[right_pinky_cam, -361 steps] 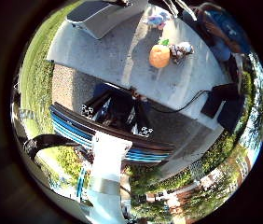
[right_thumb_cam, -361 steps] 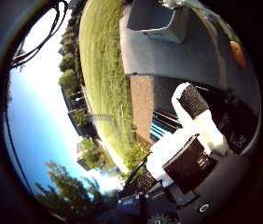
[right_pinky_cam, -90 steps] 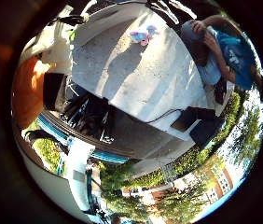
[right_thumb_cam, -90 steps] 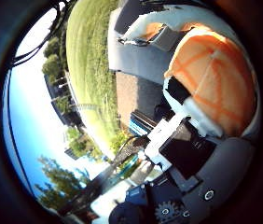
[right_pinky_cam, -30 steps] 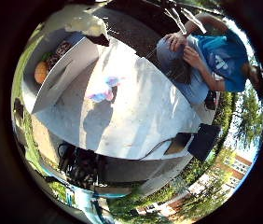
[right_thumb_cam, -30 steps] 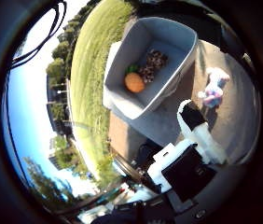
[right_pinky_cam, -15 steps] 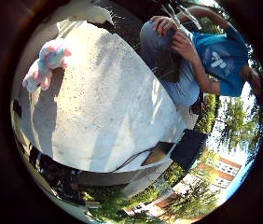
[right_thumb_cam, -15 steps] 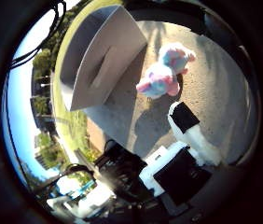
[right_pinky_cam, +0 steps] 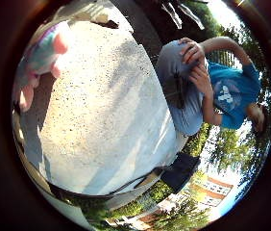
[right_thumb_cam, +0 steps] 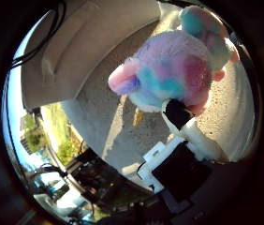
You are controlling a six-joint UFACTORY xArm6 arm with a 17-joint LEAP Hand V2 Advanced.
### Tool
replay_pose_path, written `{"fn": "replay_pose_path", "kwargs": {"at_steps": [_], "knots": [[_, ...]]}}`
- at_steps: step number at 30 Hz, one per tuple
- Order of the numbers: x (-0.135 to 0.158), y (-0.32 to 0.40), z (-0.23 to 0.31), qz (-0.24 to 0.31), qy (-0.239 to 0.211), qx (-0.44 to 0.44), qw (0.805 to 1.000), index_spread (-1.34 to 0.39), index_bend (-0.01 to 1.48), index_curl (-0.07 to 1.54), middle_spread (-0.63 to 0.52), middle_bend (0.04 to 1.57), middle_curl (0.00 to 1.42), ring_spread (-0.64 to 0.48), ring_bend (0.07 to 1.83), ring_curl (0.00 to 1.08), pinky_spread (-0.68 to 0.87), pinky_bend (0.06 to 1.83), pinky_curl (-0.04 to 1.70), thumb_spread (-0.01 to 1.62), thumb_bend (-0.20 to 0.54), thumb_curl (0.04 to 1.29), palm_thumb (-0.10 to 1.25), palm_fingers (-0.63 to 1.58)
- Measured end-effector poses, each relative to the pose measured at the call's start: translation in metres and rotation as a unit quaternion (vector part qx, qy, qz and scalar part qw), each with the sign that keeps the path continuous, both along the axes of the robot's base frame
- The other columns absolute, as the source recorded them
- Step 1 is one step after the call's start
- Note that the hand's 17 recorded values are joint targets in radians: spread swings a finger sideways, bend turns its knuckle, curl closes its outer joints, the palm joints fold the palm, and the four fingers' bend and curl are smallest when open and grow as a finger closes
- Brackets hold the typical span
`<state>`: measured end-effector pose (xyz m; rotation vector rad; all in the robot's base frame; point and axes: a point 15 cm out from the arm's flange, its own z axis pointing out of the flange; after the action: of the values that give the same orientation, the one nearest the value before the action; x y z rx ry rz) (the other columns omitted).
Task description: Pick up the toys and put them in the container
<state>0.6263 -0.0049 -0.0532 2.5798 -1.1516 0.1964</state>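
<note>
Little finger side palm view: mostly bare speckled tabletop (right_pinky_cam: 102, 125) in sunlight, with the pastel plush toy (right_pinky_cam: 42, 57) lying on it at the far margin, only partly caught, so lying off to the thumb side of the palm rather than squarely beneath. Beyond the tabletop's edge, a seated person, touching none of the task's things. No part of the hand visible here. Thumb side palm view: same plush toy (right_thumb_cam: 179, 70), pink, blue and purple, filling much of the frame, hence close to the palm, resting on the tabletop. One black-tipped finger of the hand (right_thumb_cam: 183, 136) reaching straight out, its tip at the toy's underside, perhaps just touching, though hard to say from this angle. Nothing curled around the toy, nothing held; hand reads as open, fingers extended. Toy's long axis seemingly running from the rounded body near the fingertip out to the head, roughly across the finger. Pale wall of the container (right_thumb_cam: 90, 42) standing just beside the toy on the side away from the finger. Likely next: lowering further over the toy and closing around its body, then a short carry across to the container.
</note>
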Motion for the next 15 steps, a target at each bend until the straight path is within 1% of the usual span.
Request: {"fn": "replay_pose_path", "kwargs": {"at_steps": [3,4,5,6,7,8,11,13,15], "knots": [[-0.002,0.001,-0.009,0.006,-0.003,-0.023,1.000,-0.19,0.21,0.30,-0.05,0.26,0.35,0.27,0.51,0.30,0.50,0.62,0.25,1.04,-0.037,0.38,0.66,0.50],[-0.002,0.002,-0.010,0.008,-0.002,-0.023,1.000,-0.22,0.24,0.30,-0.08,0.29,0.37,0.25,0.54,0.31,0.50,0.63,0.24,1.04,-0.036,0.38,0.66,0.66],[-0.003,0.003,-0.010,0.009,0.000,-0.024,1.000,-0.24,0.24,0.31,-0.09,0.31,0.38,0.22,0.57,0.32,0.51,0.65,0.24,1.04,-0.035,0.37,0.66,0.72],[-0.004,0.003,-0.010,0.011,0.002,-0.026,1.000,-0.27,0.24,0.32,-0.11,0.37,0.40,0.18,0.63,0.35,0.49,0.67,0.25,1.04,-0.034,0.37,0.66,0.86],[-0.005,0.004,-0.010,0.014,0.004,-0.028,0.999,-0.30,0.20,0.31,-0.13,0.45,0.44,0.16,0.71,0.37,0.47,0.68,0.25,1.04,-0.033,0.37,0.66,0.97],[-0.006,0.004,-0.010,0.016,0.007,-0.030,0.999,-0.33,0.16,0.32,-0.14,0.53,0.48,0.14,0.80,0.42,0.47,0.71,0.27,1.04,-0.031,0.37,0.66,1.02],[-0.016,0.000,-0.010,0.012,0.027,-0.041,0.999,-0.40,0.14,0.31,-0.17,0.68,0.57,0.10,1.00,0.51,0.45,0.72,0.30,1.04,-0.025,0.37,0.68,1.01],[-0.023,-0.004,-0.009,0.009,0.040,-0.048,0.998,-0.46,0.14,0.30,-0.19,0.80,0.65,0.06,1.13,0.58,0.44,0.82,0.35,1.04,-0.017,0.38,0.71,1.03],[-0.026,-0.006,-0.008,0.008,0.048,-0.050,0.998,-0.54,0.18,0.29,-0.21,0.88,0.71,0.03,1.19,0.62,0.42,0.94,0.40,1.04,-0.014,0.40,0.75,1.07]]}}
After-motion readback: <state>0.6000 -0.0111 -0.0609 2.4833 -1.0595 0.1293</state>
